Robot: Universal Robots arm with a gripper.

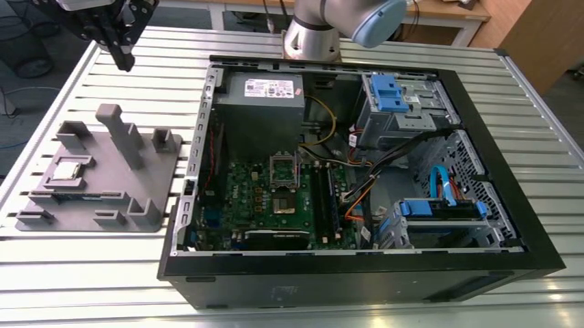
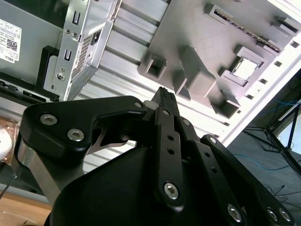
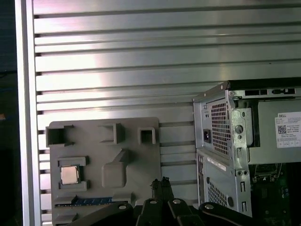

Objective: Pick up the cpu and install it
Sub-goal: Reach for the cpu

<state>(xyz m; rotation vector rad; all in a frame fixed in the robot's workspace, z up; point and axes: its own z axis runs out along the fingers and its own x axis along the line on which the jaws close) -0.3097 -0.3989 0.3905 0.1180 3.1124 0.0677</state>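
Where the grey holder plate lies on the slatted metal tabletop, the cpu sits flat in a square recess, pale silvery top up, near the plate's edge on the exterior view's left. A narrow memory module stands in a slot just beside it, and blocky grey posts rise from the plate around them. In the first wrist view the cpu shows as a bright square framed by the grey recess. The pincer hangs in the air over the tabletop past the far end of the plate, well apart from the chip. Its black fingers are drawn together tip to tip with nothing between them. To the exterior view's right of the plate lies an open computer case on its side. Inside it is the green motherboard with the metal-framed socket near its middle. A grey power supply sits at the far end, and blue drive caddies sit toward the exterior view's right. The arm's silver base stands behind the case.
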